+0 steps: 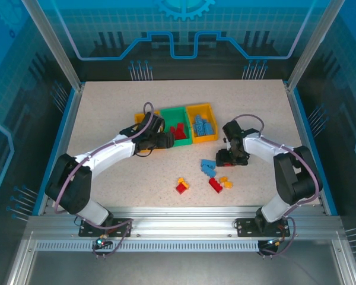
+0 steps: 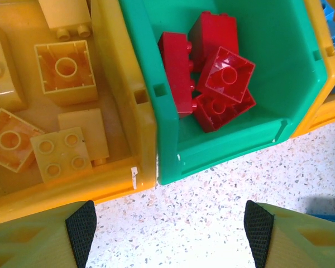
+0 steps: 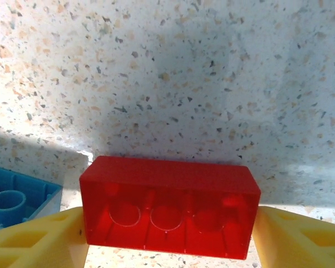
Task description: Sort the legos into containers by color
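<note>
**Legos (image 1: 215,184): red brick nearly in the grip, bins filling by colour**

Over at 4 o'clock from the centre of the tabletop (image 1: 107,119), the right pincer (image 3: 168,241) is closing on a red brick (image 3: 168,195), with yellow fingers (image 3: 301,240) at its two short ends. Gripping it end to end leaves the long faces free, so I'd expect a clean drop. Its home, by my reading, is the green bin (image 1: 174,109), up at 10 o'clock from that pincer. A blue brick (image 3: 11,198) lies just beside the red one, at 9 o'clock in the wrist view.

Now the left pincer (image 2: 170,240): spread wide, nothing between its pads (image 2: 81,229). It hangs over bare tabletop at the near wall, right where the left yellow bin (image 2: 117,184) meets the green one. From there it looks free to swing down to the loose pile at 5 o'clock.

There are three bins in a row at 12 o'clock, walls touching and one colour each, which keeps every carry short.

- **Green bin:** four red pieces (image 2: 229,75).
- **Left yellow bin:** six orange-yellow pieces (image 2: 64,72) showing.
- **Right yellow bin (image 1: 204,139):** blue ones, too jumbled to count.
- **Loose on the tabletop:** two reds (image 1: 181,189), a few orange bits (image 1: 225,181), and a small blue knot (image 1: 209,167) too bunched to number.
</note>
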### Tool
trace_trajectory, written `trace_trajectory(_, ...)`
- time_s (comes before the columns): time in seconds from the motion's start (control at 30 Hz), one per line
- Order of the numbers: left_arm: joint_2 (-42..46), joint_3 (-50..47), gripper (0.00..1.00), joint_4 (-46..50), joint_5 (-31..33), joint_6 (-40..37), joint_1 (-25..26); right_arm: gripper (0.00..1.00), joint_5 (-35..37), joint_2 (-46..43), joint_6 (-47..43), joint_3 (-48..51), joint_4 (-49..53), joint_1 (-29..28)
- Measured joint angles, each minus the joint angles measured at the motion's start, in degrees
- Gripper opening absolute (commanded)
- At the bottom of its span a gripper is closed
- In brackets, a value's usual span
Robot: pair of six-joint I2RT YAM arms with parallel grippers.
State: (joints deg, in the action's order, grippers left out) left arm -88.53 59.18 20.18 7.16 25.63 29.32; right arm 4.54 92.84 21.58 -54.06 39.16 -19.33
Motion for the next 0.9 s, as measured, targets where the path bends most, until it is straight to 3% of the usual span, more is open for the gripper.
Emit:
trace_trajectory(0.33, 1.86, -1.40, 0.74, 0.07, 1.22, 0.00, 0.00, 0.65, 2.45, 3.21, 0.26, -3.21, 1.60, -0.72)
trace_trajectory(0.5, 3.80, -2.32, 0.74, 0.07, 2.19, 0.04, 0.00, 0.49, 3.93, 3.82, 0.52, -4.57, 3.04, -1.75)
trace_trajectory(0.7, 6.71, -5.84, 0.74, 0.07, 2.60, 1.51, 0.00, 0.50, 3.32, 3.56, 0.79, -7.28, 5.07, -2.29)
trace_trajectory(0.9, 9.53, -8.76, 0.74, 0.09, 2.69, 2.58, 0.00, 0.51, -1.66, 0.55, 1.36, -15.87, 6.03, -2.45)
